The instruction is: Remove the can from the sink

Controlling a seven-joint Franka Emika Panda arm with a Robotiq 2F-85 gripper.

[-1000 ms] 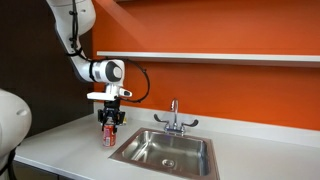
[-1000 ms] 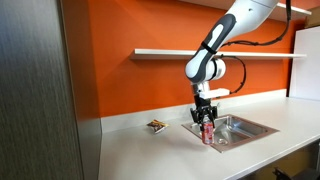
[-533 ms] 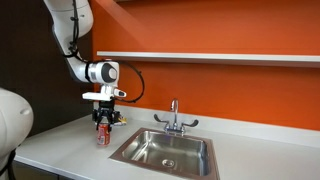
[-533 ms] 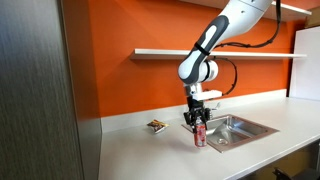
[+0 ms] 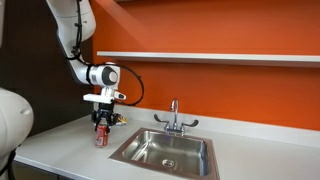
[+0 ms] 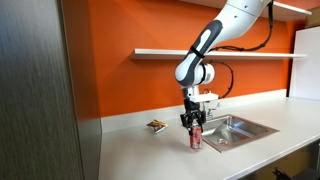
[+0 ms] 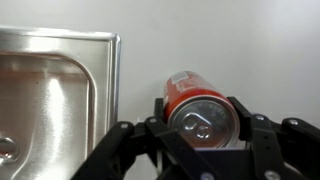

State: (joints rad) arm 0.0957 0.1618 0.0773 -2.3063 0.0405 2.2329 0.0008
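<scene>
The red can (image 5: 101, 137) (image 6: 196, 139) stands upright on the pale grey counter, outside the sink (image 5: 168, 151) (image 6: 233, 127) and beside its rim. My gripper (image 5: 102, 124) (image 6: 195, 125) comes down from above and is shut on the can's top. In the wrist view the can (image 7: 190, 96) shows its silvery top between the two black fingers of my gripper (image 7: 200, 125), with the sink's steel rim (image 7: 113, 80) just beside it. The basin holds nothing that I can see.
A chrome two-handled faucet (image 5: 174, 117) stands behind the basin. A small crumpled packet lies on the counter near the orange wall. A shelf (image 5: 220, 57) runs along the wall above. A dark tall panel (image 6: 40, 90) bounds the counter's end.
My gripper has carried the can a little farther from the sink along the counter and lower; most of the shift came in the first half second.
</scene>
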